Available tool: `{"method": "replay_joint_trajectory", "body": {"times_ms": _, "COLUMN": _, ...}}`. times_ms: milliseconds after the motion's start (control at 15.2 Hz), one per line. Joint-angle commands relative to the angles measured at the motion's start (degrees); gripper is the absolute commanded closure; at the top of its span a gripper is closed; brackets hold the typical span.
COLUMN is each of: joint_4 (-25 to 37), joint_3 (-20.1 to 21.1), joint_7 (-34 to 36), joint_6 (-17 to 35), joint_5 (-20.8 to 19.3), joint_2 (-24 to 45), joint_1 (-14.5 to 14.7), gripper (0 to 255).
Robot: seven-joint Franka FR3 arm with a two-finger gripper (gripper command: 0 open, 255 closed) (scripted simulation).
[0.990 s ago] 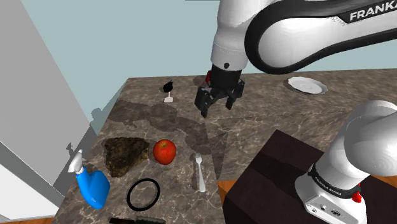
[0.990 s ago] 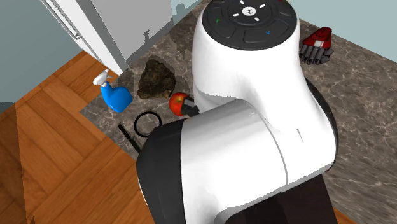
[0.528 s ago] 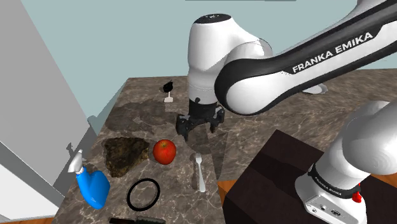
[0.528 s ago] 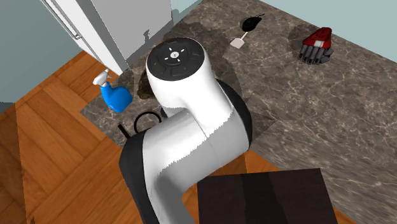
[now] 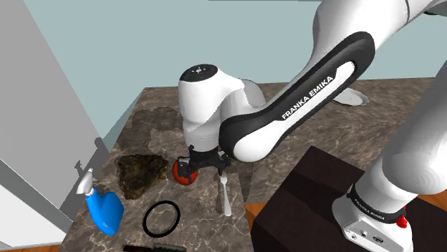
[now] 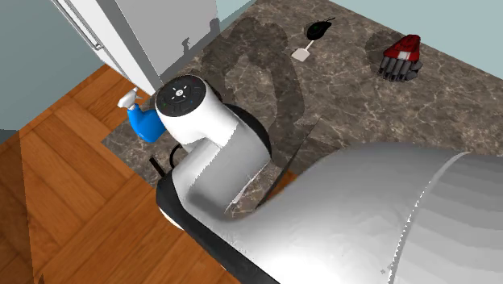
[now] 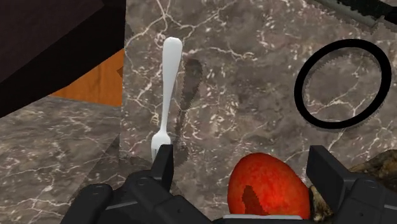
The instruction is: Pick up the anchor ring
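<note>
**Plainly Over the Apple, With the Ring Off to One Side**

Find the gripper (image 7: 245, 168) low over the marble counter (image 5: 286, 125), fingers spread wide and clasping nothing. Find between them a red apple (image 7: 267, 188), close against one finger and well clear of the other. Look past the apple for the anchor ring (image 7: 298, 89): black, thin, lying flat on bare stone, apart from the fingertips and untouched. Place it, in the shoulder view, toward the counter's near edge, with a blue spray bottle (image 5: 104, 209) to its left, a white fork (image 5: 225, 195) to its right, a rough brown lump (image 5: 140, 174) just above and a dark comb-like strip (image 5: 154, 248) just below. Note the fork lying just beside the other finger, tines toward the gripper. Note too the dark stand (image 5: 308, 193) near the fork's handle end.
</note>
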Motion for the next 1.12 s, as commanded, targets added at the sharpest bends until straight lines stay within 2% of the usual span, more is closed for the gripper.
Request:
{"method": "replay_joint_trajectory", "body": {"times_ms": 0, "joint_4": 2.9, "joint_3": -0.7, "joint_7": 7.7, "joint_6": 0.8, "joint_5": -7.0, "joint_2": 6.7, "joint_1": 1.5, "gripper": 0}}
{"method": "replay_joint_trajectory", "body": {"times_ms": 132, "joint_4": 6.1, "joint_3": -3.1, "joint_7": 13.5, "joint_6": 1.0, "joint_5": -12.2, "joint_2": 12.6, "joint_1": 4.7, "gripper": 0}}
{"method": "replay_joint_trajectory", "body": {"times_ms": 330, "joint_4": 11.4, "joint_3": -7.2, "joint_7": 20.2, "joint_6": 1.0, "joint_5": -17.5, "joint_2": 20.4, "joint_1": 9.8, "gripper": 0}}
{"method": "replay_joint_trajectory", "body": {"times_ms": 726, "joint_4": 23.8, "joint_3": -13.8, "joint_7": 28.5, "joint_6": 0.4, "joint_5": -22.5, "joint_2": 34.4, "joint_1": 18.6, "gripper": 0}}
{"method": "replay_joint_trajectory", "body": {"times_ms": 1056, "joint_4": 25.3, "joint_3": -15.6, "joint_7": 29.7, "joint_6": 2.1, "joint_5": -24.1, "joint_2": 37.7, "joint_1": 20.2, "gripper": 0}}
